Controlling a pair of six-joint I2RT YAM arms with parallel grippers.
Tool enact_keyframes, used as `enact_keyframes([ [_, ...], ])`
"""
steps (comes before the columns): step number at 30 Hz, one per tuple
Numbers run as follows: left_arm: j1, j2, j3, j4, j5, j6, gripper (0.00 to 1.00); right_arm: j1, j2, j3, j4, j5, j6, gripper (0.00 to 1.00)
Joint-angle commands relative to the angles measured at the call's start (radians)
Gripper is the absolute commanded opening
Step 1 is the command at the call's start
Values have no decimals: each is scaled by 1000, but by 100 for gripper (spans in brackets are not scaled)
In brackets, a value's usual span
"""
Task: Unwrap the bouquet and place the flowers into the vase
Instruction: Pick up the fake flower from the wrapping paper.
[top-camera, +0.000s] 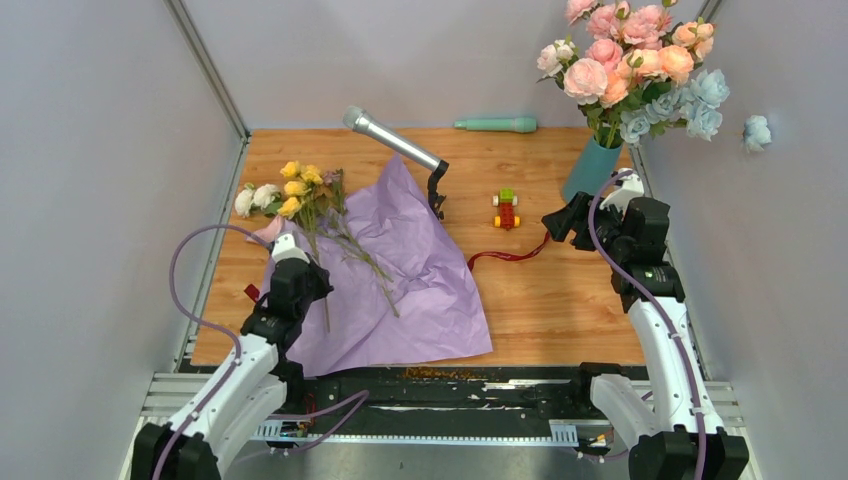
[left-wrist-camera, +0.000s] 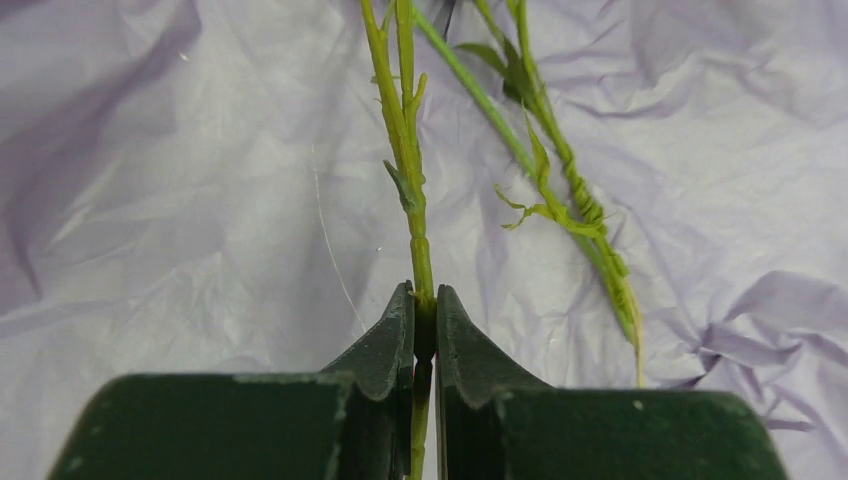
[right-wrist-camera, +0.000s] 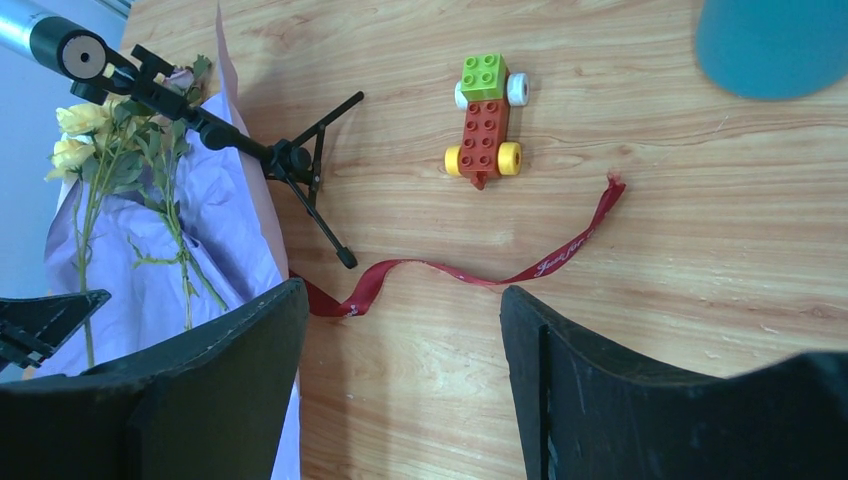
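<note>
Unwrapped already: the left tool (left-wrist-camera: 424, 312) is clamped on one thin green stem (left-wrist-camera: 404, 150) of the flowers (top-camera: 296, 188), yellow and cream roses lying on the lilac paper (top-camera: 430, 285), left of the tabletop (top-camera: 560, 300). Next, I'd say, lift and carry to the teal vase (top-camera: 592, 168) back right; the right tool (right-wrist-camera: 400, 295) gapes empty.

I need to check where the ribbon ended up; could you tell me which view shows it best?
The right wrist view: the dark red ribbon lies large and clear on the wood, one end by the lilac paper. The top external view shows it small and only in part. The left wrist view misses it.
</note>
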Motion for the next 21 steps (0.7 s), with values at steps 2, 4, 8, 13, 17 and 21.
enact_keyframes([
  [2, 6, -177, 13, -39, -41, 17, 0, -2, -2, -6, 40, -44, 22, 72],
  [4, 6, -237, 25, -60, -30, 30, 0, -2, -5, -6, 42, -55, 26, 72],
  [8, 6, -343, 58, -114, -24, 42, 0, -2, -9, -3, 45, -75, 34, 72],
  [13, 6, -444, 107, -141, -7, 23, 0, -2, -16, -3, 47, -86, 42, 72],
  [17, 6, -475, 141, -105, 43, 15, 0, -2, -21, 0, 49, -107, 44, 72],
  [21, 6, -463, 174, -19, 185, 32, 0, -2, -28, 1, 85, -216, 48, 74],
])
